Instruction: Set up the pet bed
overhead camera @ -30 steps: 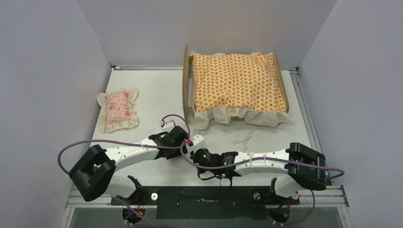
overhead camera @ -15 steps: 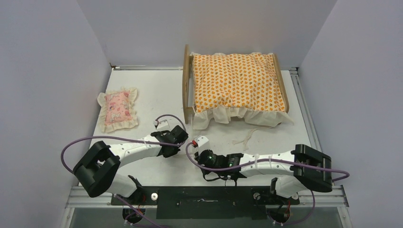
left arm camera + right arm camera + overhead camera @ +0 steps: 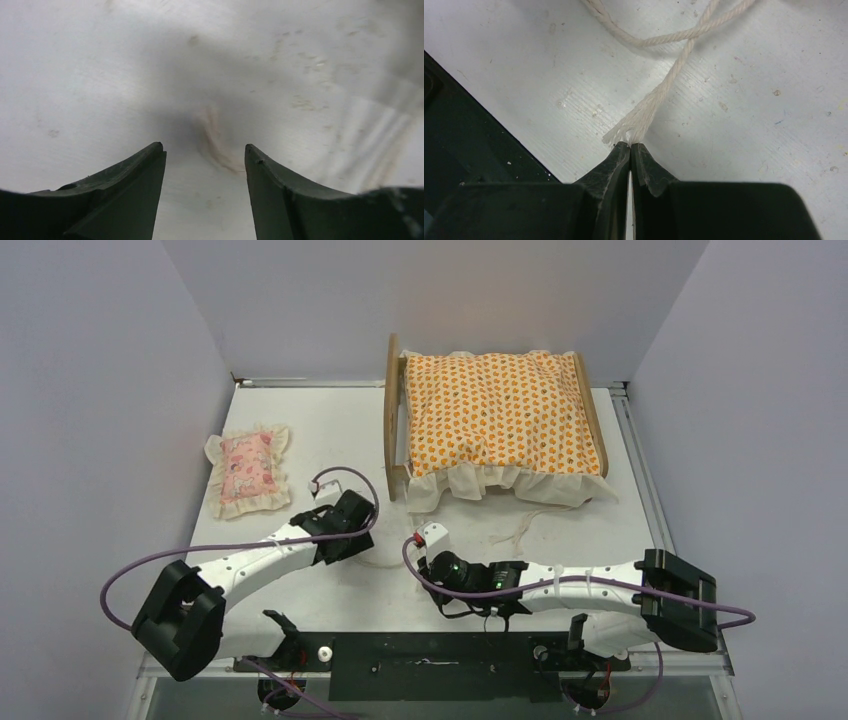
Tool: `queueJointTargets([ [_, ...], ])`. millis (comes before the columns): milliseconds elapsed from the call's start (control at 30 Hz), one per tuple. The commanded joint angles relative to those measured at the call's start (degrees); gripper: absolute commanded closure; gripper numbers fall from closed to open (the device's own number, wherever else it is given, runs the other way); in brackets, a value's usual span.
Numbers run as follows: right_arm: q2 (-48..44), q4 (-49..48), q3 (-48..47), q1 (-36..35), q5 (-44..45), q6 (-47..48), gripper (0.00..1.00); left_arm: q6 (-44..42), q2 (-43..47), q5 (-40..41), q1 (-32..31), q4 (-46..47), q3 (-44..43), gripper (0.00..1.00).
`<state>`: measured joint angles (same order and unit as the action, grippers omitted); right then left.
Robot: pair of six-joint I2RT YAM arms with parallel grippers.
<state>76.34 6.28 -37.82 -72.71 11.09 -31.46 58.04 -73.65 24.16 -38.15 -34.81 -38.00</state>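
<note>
Heads up: the pet bed (image 3: 391, 430) sits far-centre on the bench (image 3: 320, 425), long axis running left-right, headboard end nearest your left tool (image 3: 204, 147), which hangs open and empty, while your right tool (image 3: 630, 145) is pinched shut, frayed cord (image 3: 664, 85) end right at its tips.

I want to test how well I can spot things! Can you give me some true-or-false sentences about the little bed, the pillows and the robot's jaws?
1. The orange cushion lies on the pet bed. True.
2. The pink pillow is on the bed too. False: it lies on the table, left of the bed and apart from it.
3. The left jaws are shut. False: they stand open, with nothing between them.
4. The right jaws are shut, with the frayed end of a white cord right at their tips. True.
</note>
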Motion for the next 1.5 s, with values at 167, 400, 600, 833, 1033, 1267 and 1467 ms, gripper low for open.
queueJointTargets([
  [167, -1.45, -3.08, -1.13, 1.54, -2.55, 2.75, 0.95, -3.25, -0.31, -16.07, -0.68, 25.16, -9.12, 0.41],
  [400, -1.48, -3.54, -1.53, 3.12, -4.61, 3.58, 0.95, -2.62, -13.21, -16.59, -2.48, 28.96, -13.68, 0.42],
  [600, -2.01, -3.67, -1.9, 3.58, -5.54, 3.88, 0.95, -1.7, -18.29, -14.55, -3.17, 30.06, -13.15, 0.5],
  [833, -3.52, -2.69, -1.73, 3.65, -6.63, 3.95, 0.95, -0.87, -20.99, -12.58, -3.29, 28.19, -13.98, 0.61],
  [1033, -5.07, -2.04, -0.97, 3.63, -6.03, 3.69, 0.95, -0.59, -14.69, -12.21, -3.38, 29.58, -9.85, 0.61],
  [1267, -5.25, -2.89, -0.58, 3.65, -6.14, 3.08, 0.95, -0.64, -12.72, -12.08, -3.34, 32.9, -7.41, 1.0],
  [1467, -6.12, -2.92, -1.81, 7.14, -5.92, 1.4, 0.95, -1.18, -10.86, -12.32, -3.35, 36.42, -4.33, 1.0],
])
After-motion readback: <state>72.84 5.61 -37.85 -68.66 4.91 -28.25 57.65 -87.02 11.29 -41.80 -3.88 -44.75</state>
